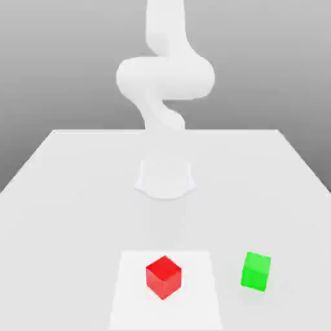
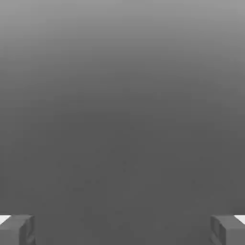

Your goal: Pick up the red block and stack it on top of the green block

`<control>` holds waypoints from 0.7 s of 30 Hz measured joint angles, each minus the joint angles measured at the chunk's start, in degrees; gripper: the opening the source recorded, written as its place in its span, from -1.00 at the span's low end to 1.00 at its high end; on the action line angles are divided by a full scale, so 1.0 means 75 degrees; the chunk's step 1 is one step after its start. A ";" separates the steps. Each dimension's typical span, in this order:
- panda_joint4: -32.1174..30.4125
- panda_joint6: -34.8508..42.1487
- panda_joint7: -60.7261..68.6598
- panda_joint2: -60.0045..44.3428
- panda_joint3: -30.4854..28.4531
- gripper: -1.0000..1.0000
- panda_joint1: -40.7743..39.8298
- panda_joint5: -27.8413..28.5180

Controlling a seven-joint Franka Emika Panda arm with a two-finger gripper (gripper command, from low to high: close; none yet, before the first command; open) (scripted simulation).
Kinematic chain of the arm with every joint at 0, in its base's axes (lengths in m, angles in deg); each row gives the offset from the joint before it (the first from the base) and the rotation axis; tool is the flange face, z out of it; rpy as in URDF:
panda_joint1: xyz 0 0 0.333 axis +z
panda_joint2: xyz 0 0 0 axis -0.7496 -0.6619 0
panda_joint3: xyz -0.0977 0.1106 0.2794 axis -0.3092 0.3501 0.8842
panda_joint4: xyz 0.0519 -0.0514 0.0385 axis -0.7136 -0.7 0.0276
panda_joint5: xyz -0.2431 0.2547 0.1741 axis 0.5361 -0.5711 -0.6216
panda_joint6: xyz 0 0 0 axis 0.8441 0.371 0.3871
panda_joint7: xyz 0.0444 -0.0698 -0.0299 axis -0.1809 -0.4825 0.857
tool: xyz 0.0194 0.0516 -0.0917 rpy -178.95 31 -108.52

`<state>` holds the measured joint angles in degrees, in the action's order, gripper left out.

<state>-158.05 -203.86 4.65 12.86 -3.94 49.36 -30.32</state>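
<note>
In the exterior view, the white arm (image 1: 165,77) rises from its base (image 1: 165,181) at the far part of a pale tabletop (image 1: 77,213), its upper links running out through the picture's top edge. Taking that view as a clock face, the base lies near the centre, a little below it, and the arm climbs toward twelve.

The red block (image 1: 163,277) rests at six o'clock, on a brighter white square (image 1: 132,310) that lies on the tabletop. It is turned so that one edge faces the camera, with its top and two sides in sight. The green block (image 1: 256,271) sits on the tabletop toward five o'clock, beyond the white square's edge on the exterior view's right. Seen from the red block, it lies at about three o'clock, well apart from it and not touching. Its top and its near face can be seen, and the two blocks look much alike in size.

The hand view shows what the exterior view does not: the two fingertips of the gripper (image 2: 122,230), spread wide, with nothing between them. Behind them is a plain grey expanse that pales toward its edge; it may be the same grey backdrop (image 1: 64,64) that stands behind the arm in the exterior view, though it has too little detail to say firmly.
</note>
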 joint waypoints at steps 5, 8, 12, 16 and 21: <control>-0.0702 -0.0784 0.1042 -0.1444 -0.0241 0.00 0.0236 0.0307; -0.1109 -0.1239 0.1686 -0.2274 -0.0429 0.00 0.0384 0.0423; -0.1651 -0.1848 0.2640 -0.3380 -0.0675 0.00 0.0563 0.0445; -0.2196 -0.2461 0.3741 -0.4489 -0.0870 0.00 0.0725 0.0262; -0.2759 -0.3283 0.5193 -0.5878 -0.0801 0.00 0.0740 -0.0296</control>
<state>-178.75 -228.48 43.60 -31.23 -9.94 54.92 -32.54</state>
